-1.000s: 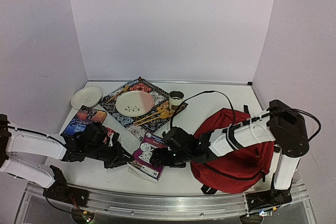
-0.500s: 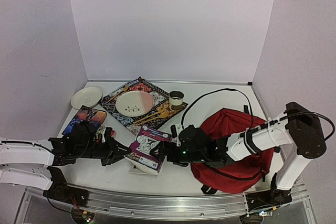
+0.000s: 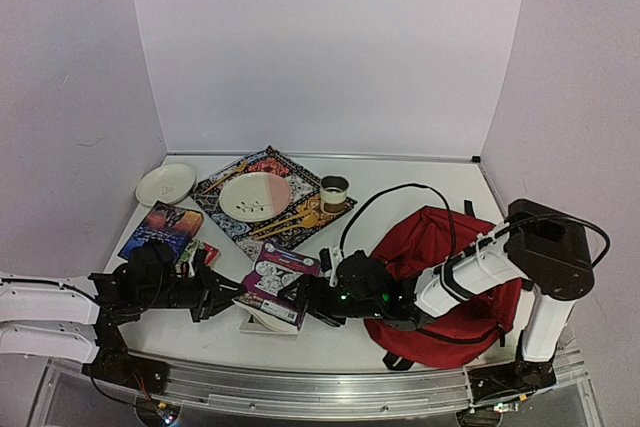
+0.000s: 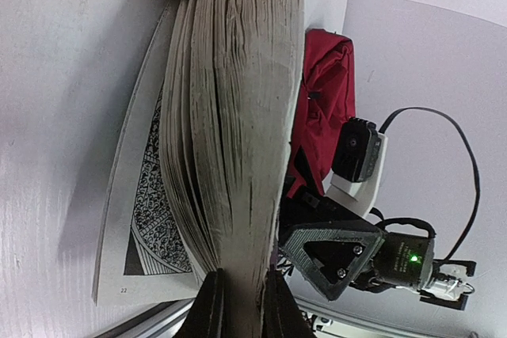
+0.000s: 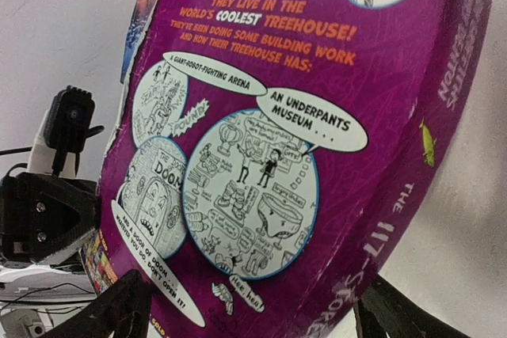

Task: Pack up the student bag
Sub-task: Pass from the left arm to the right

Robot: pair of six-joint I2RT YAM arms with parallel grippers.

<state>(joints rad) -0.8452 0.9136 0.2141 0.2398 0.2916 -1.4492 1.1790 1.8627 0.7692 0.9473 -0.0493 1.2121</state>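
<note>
Though near, student bag [image 3: 432, 231] outside jaws.

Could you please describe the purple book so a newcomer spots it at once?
Start at the dark-red student bag on the right. Just left of it, a paperback stands tilted up, pages fanned. Unlike the dark book lying flat farther left, its cover is bright purple with cartoons.

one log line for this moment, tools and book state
left tool: shut on purple book pages | right tool: open at back cover | student bag: book not yet inside
</note>
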